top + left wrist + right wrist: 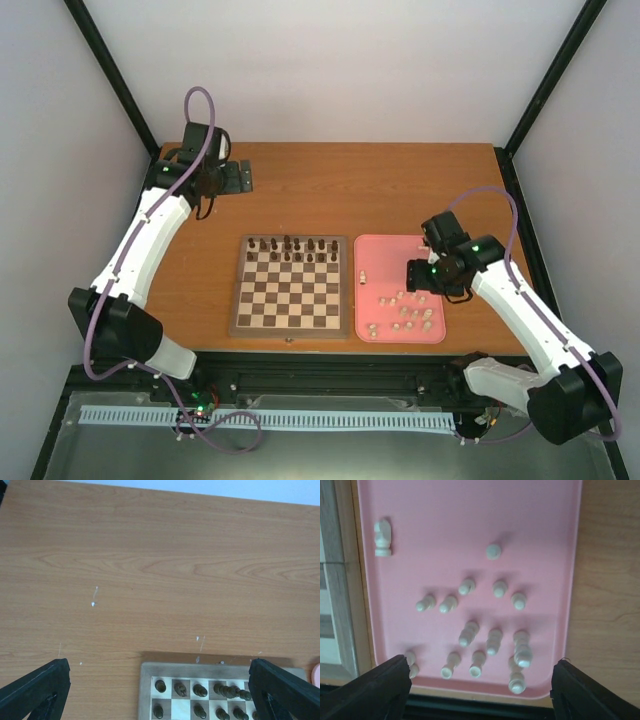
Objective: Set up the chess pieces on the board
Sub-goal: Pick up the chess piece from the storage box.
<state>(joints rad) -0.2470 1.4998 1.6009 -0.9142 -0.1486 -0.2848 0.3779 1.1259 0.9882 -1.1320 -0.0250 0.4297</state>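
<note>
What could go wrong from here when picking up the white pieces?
1. The white pieces crowd the near end of the tray, some touching, so the open right gripper may catch two or knock neighbours.
2. One or two seem to lie on their sides; they may roll away or come up crooked and topple on the board.
3. The lone piece sits close to the tray's wall, leaving little room for a finger.
</note>
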